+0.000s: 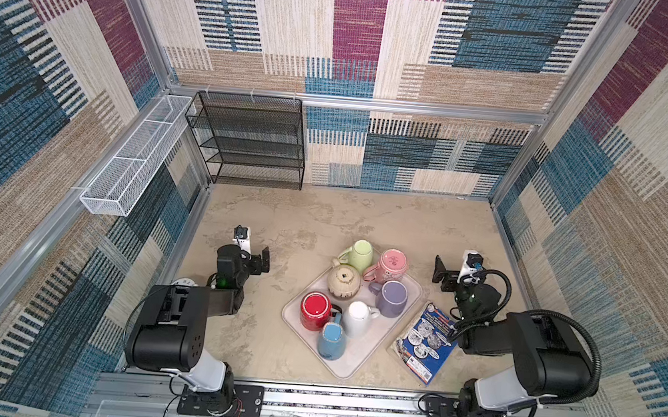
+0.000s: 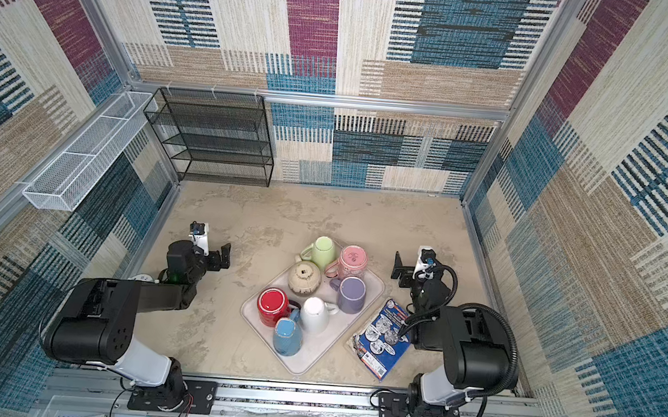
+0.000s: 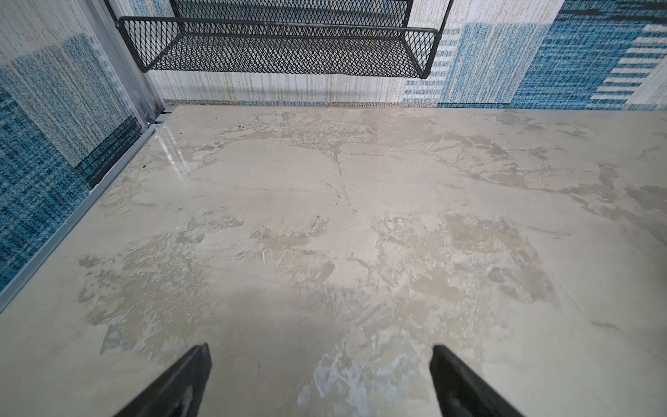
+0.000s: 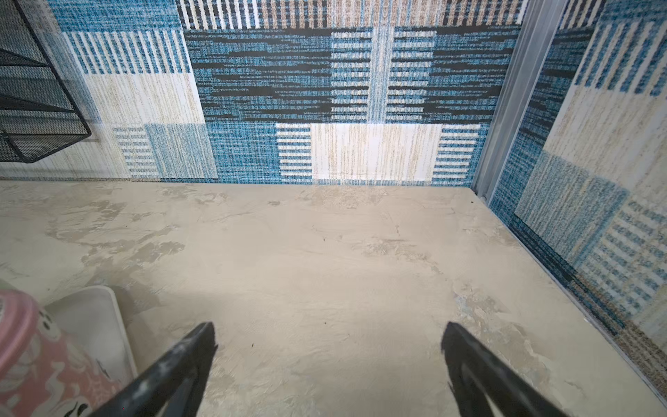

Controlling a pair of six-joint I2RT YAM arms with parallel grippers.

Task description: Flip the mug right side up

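Several mugs stand bottom up on a white tray (image 1: 350,363) in both top views: green (image 1: 361,254), pink (image 1: 391,265), beige (image 1: 343,279), purple (image 1: 394,297), red (image 1: 315,309), white (image 1: 357,316) and blue (image 1: 331,339). My left gripper (image 1: 252,254) hovers left of the tray, open and empty, over bare table in the left wrist view (image 3: 320,347). My right gripper (image 1: 457,273) is right of the tray, also open and empty (image 4: 329,325). The pink mug (image 4: 32,346) and a tray corner (image 4: 94,314) show beside it in the right wrist view.
A blue printed packet (image 1: 426,343) lies on the table right of the tray, under the right arm. A black mesh shelf (image 1: 251,139) hangs on the back wall at the left. A white wire basket (image 1: 136,157) hangs on the left wall.
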